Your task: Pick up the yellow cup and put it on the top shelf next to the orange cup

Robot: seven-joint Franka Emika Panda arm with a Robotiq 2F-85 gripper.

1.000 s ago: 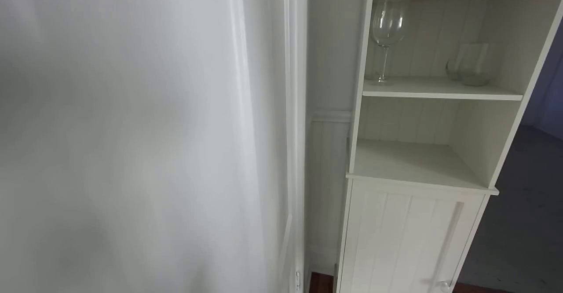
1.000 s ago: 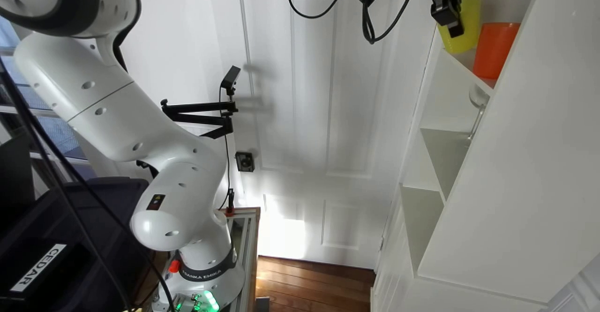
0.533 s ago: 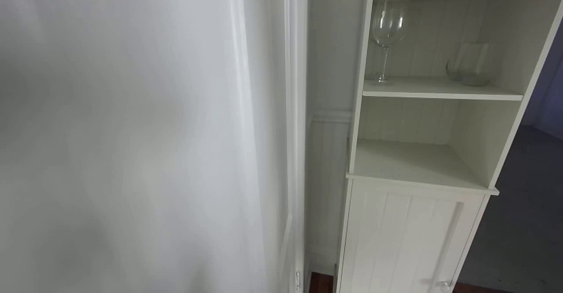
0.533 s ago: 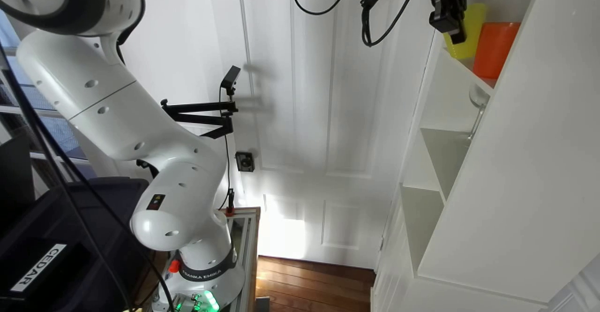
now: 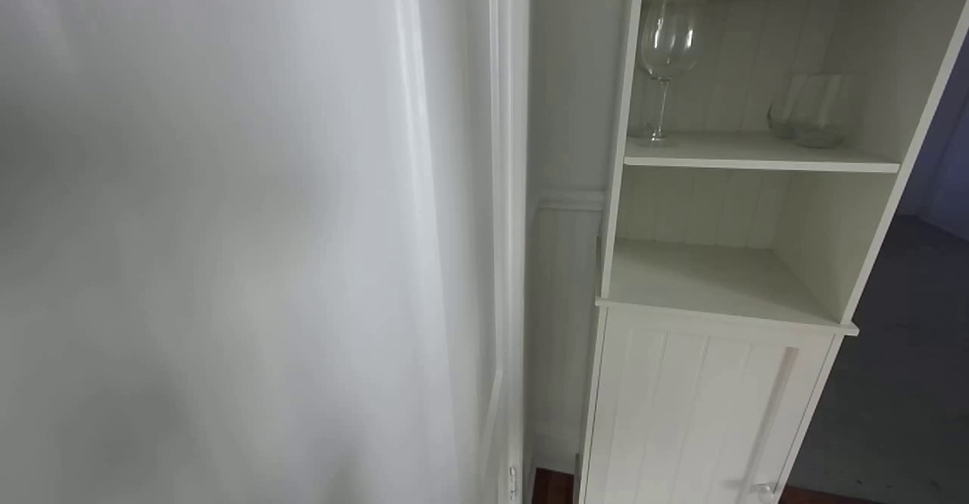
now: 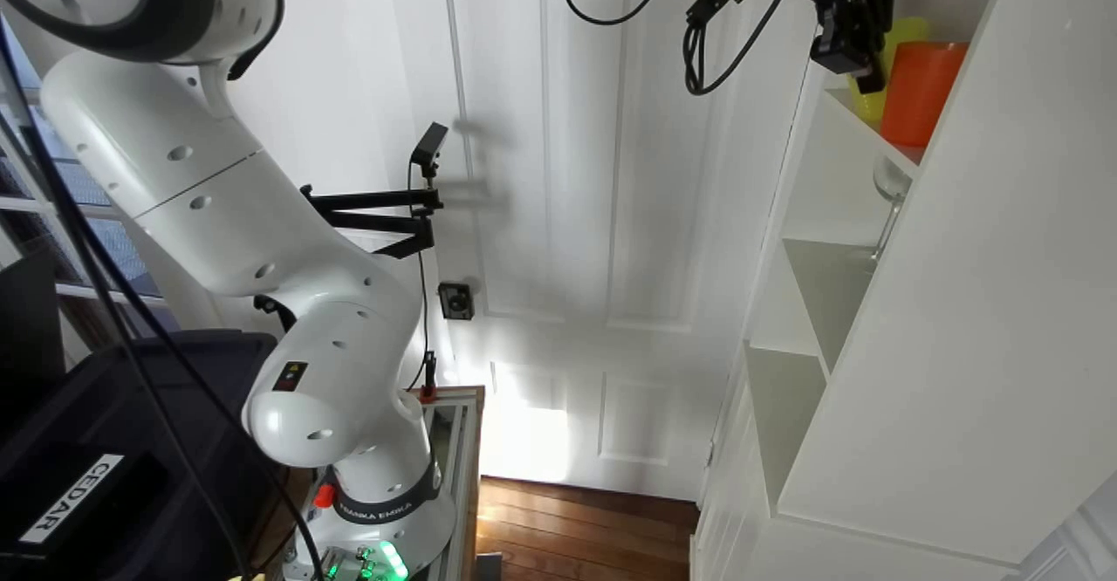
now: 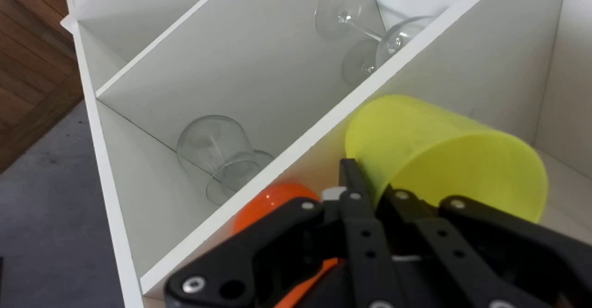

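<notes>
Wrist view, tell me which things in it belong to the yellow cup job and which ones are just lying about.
Part of the job:
yellow cup, pinched in the hand
orange cup, partly hidden by the hand
top shelf

Just lying about:
stemmed wine glasses, on the shelf below
clear tumblers, also there

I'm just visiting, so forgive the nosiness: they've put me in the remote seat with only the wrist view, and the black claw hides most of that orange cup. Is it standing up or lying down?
Observer: Standing. In an exterior view the orange cup is upright.
Visitor: Is there more machine that I'm not seeing?
Observer: Yes, a big white jointed arm shows in an exterior view.
Visitor: And what's underneath all this?
Observer: A cupboard door with a knob, seen in an exterior view.
</notes>
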